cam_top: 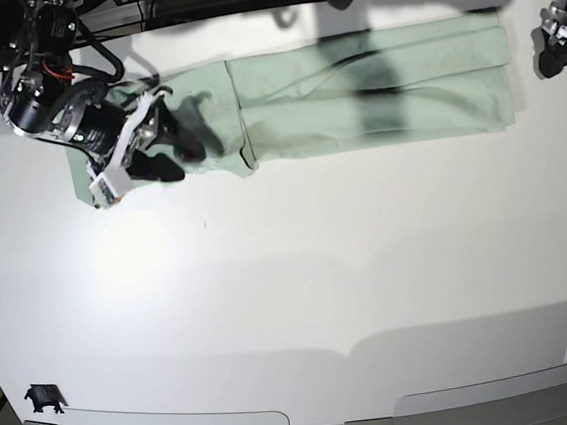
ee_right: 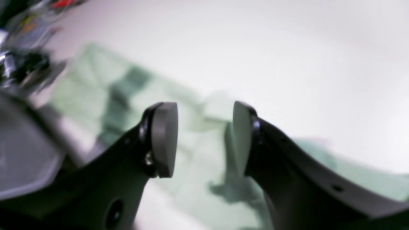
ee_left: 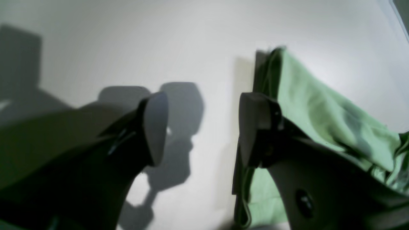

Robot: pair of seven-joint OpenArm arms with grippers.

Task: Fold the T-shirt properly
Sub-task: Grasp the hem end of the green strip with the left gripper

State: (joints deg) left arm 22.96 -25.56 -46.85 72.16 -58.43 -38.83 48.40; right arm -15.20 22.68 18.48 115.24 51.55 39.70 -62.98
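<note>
Shirt look: the shirt [cam_top: 372, 88] is pale sage green, plain, lying flat as a long band folded lengthwise, with a crease running along its middle. Its left part is somewhat wider and rumpled, and dark arm shadows fall across the cloth.
Shirt place: on the white desk [cam_top: 291, 292], along the far edge, stretching from the right arm at the left of the base view almost to the left arm at the right of that view.
Right gripper: the right gripper [cam_top: 151, 145] hangs over the shirt's left end in the base view. In its wrist view [ee_right: 204, 139] the two grey pads stand clearly apart with blurred green cloth showing through the gap beneath. Nothing sits between the fingers [ee_right: 164, 139]; whether they touch the cloth cannot be told from the blur.
Left gripper: the left gripper [cam_top: 558, 40] is just past the shirt's right end in the base view, small and partly cut off by the frame. In its wrist view [ee_left: 203, 129] the fingers [ee_left: 155, 127] are spread wide, with bare desk between them and nothing gripped. The other finger lies against the shirt's folded edge [ee_left: 319, 105], the cloth bunched beside and behind it.
</note>
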